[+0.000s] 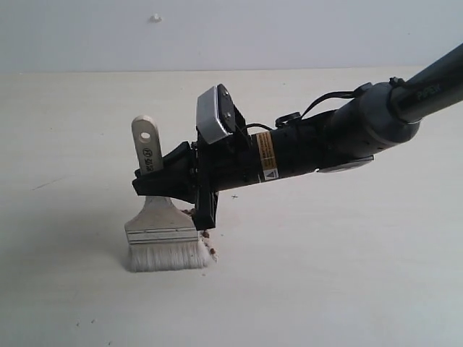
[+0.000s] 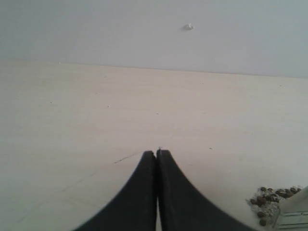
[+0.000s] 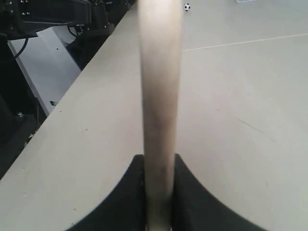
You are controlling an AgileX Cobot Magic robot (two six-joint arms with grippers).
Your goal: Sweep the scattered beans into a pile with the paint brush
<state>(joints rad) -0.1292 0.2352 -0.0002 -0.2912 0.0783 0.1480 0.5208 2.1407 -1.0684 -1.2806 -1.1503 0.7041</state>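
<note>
The paint brush [image 1: 165, 233] stands nearly upright with its white bristles [image 1: 167, 256] pressed on the table and its pale handle [image 3: 159, 91] leaning slightly. My right gripper [image 1: 153, 182] reaches in from the right and is shut on the handle below its hole; the right wrist view shows the handle clamped between the jaws of that gripper [image 3: 159, 161]. The beans [image 1: 205, 236] lie in a small mound just behind and right of the bristles, partly hidden by the gripper. In the left wrist view the pile [image 2: 270, 198] lies beside the brush ferrule [image 2: 294, 217]. My left gripper [image 2: 157, 153] is shut on nothing.
The pale table [image 1: 325, 275] runs back to a light wall with a small white spot [image 1: 155, 18]. The table's side edge [image 3: 72, 96] shows in the right wrist view, with dark equipment [image 3: 43, 19] beyond it. A tiny ball [image 3: 186, 6] sits far off.
</note>
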